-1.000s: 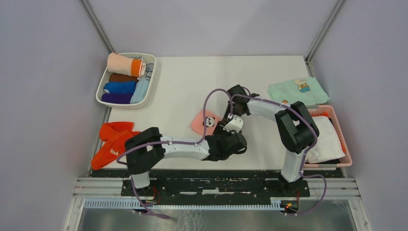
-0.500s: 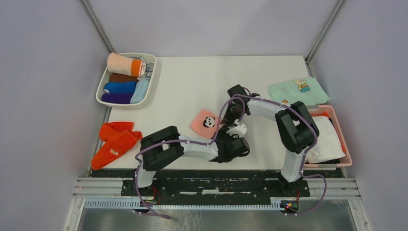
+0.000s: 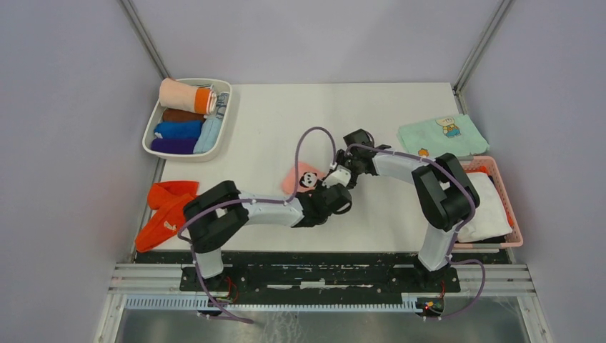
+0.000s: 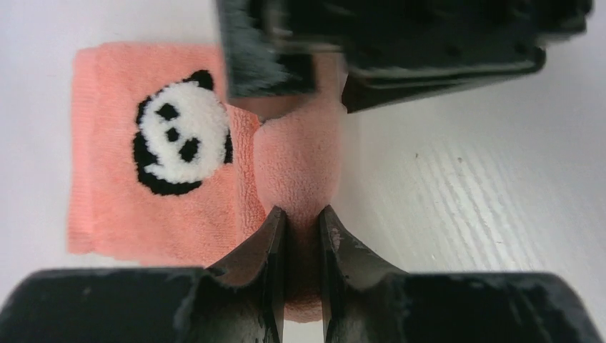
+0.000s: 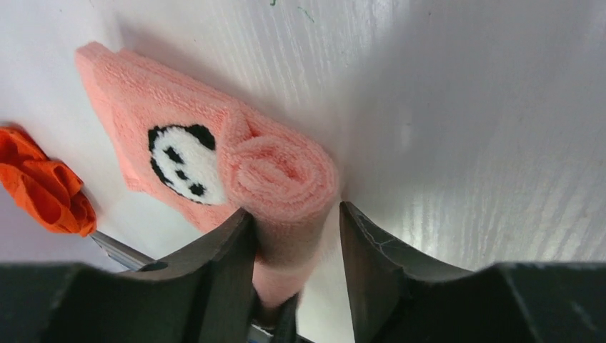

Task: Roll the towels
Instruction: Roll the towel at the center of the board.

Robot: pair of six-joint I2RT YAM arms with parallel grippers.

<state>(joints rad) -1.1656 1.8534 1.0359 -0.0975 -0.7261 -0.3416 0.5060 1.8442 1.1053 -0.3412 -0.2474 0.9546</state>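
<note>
The pale pink panda towel (image 3: pixel 301 179) lies mid-table, its right edge rolled into a short tube (image 4: pixel 296 161). My left gripper (image 4: pixel 302 214) is shut on the near end of that roll. In the top view it is just right of the towel (image 3: pixel 329 194). My right gripper (image 5: pixel 294 211) is open and straddles the roll's far end (image 5: pixel 286 175). Its left finger touches the roll and its right finger stands apart. It reaches in from the right in the top view (image 3: pixel 341 170). The red-orange towels (image 3: pixel 168 211) lie crumpled at the table's left edge.
A white tray (image 3: pixel 187 81) with several rolled towels stands at the back left. A mint-green bear cloth (image 3: pixel 443 134) lies at the back right. A pink basket (image 3: pixel 511 214) with a white cloth stands at the right edge.
My left gripper has moved down onto the pink towel's right edge. The right gripper has shifted slightly forward over the same edge.
</note>
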